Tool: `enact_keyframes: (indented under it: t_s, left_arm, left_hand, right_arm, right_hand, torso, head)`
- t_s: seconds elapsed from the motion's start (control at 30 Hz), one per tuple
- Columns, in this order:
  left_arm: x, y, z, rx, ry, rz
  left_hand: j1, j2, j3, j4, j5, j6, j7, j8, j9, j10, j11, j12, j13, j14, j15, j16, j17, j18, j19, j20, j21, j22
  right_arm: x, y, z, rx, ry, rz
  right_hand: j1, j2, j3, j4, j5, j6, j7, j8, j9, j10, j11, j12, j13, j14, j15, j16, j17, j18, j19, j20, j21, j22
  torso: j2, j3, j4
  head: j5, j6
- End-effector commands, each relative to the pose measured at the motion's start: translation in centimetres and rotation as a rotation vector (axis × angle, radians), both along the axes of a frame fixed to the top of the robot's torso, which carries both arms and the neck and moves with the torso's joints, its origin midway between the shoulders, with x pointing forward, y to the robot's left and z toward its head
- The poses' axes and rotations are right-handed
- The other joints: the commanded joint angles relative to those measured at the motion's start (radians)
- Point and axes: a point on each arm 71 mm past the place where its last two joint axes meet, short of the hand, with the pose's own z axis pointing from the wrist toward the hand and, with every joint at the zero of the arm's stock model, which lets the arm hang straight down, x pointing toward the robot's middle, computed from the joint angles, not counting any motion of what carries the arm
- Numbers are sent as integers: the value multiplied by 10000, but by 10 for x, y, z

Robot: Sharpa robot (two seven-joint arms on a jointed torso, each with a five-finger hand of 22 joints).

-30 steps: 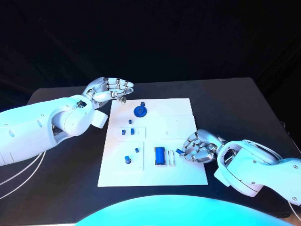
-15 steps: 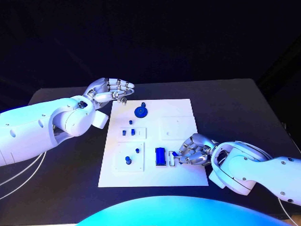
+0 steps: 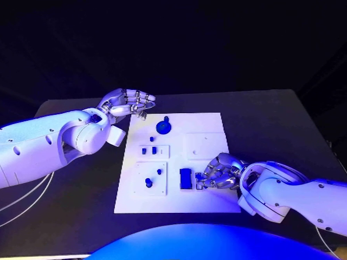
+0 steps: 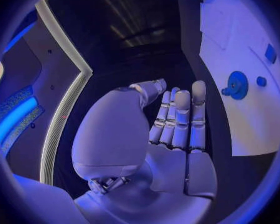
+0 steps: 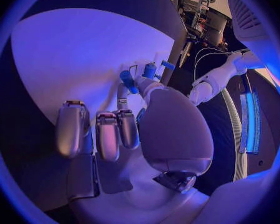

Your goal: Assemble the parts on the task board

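1. the board [image 3: 209, 203] lies flat in the middle of the black table [image 3: 283, 124], a plain white rectangle with shallow square recesses set into it.
2. progress, as a judgement: partly along. a round blue disc [image 3: 163, 127] with a small knob beside it sits at the far end of the board, two small blue pegs [image 3: 150, 150] stand in a recess near the middle, and another peg [image 3: 148, 182] is in the near left recess. whether each is fully seated i cannot tell.
3. a dark blue block [image 3: 186, 179] lies in the near part of the board, with a paler narrow piece just beside it, right at the right hand.
4. the right hand [image 3: 220, 172] rests low over the board's near right part, fingers curled down toward that narrow piece. whether it grips anything i cannot tell; the wrist view shows its fingers bent inward against the white surface.
5. the left hand [image 3: 128, 103] hangs off the board's far left corner, fingers curled in close and holding nothing that i can make out.
6. left to do, likely: setting the near pieces and any still-empty recess, such as the square one on the right.
7. the parts look like smooth hard plastic, the board matte and rigid, the hands polished metal with jointed segments.
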Motion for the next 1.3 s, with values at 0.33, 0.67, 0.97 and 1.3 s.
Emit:
enact_keyframes:
  t_s: [0.33, 0.67, 0.97, 1.3]
  left_arm:
    - [0, -1, 0, 53, 21, -113]
    - [0, -1, 0, 65, 61, -134]
    - [0, -1, -1, 71, 78, -142]
    - [0, -1, -1, 73, 86, -146]
  left_hand:
    - [8, -27, 53, 15, -1, -98, 166, 21, -26, -106, 18, 38, -22, -121, 3, 31, -72, 153, 23, 48, 9, 16]
    - [5, -27, 58, 16, 1, -106, 168, 19, -29, -115, 20, 37, -24, -140, 5, 23, -101, 152, 21, 49, 10, 18]
    - [1, -20, 70, 21, 5, -116, 171, 18, -32, -125, 24, 38, -27, -149, 8, 20, -110, 151, 16, 50, 11, 20]
    - [1, -20, 70, 21, 5, -116, 171, 18, -32, -125, 24, 38, -27, -149, 8, 20, -110, 151, 16, 50, 11, 20]
  right_arm:
    - [-2, 4, -3, -337, 262, 356]
    - [-3, 5, -3, -378, 342, 408]
    - [-4, 5, -2, -349, 349, 462]
    - [-4, 3, -2, -463, 249, 565]
  right_hand:
    - [-592, 145, -168, 131, -27, 122, -57, 87, 28, 524, -72, 20, 1676, 964, -53, 66, 2155, -130, 388, -51, 92, 1990]
    - [-1992, 372, -740, 147, -63, 272, -90, 194, 72, 580, -94, 100, 1764, 982, -67, 102, 2243, -144, 409, -57, 202, 2011]
    - [-2250, 380, -990, 145, -60, 308, -125, 232, 92, 621, -123, 173, 1832, 984, -92, 108, 2257, -146, 413, -78, 222, 2014]
    - [-1717, 365, -1013, -8, -19, 260, -155, 250, 111, 621, -153, 159, 1835, 982, -117, 105, 2249, -143, 403, -102, 208, 2009]
  torso:
    - [1, 4, -7]
    - [4, 7, -1]
    - [-1, 2, -8]
    - [-2, 0, -4]
  head:
    - [31, 15]
    - [34, -6]
    - [37, -17]
    - [33, -28]
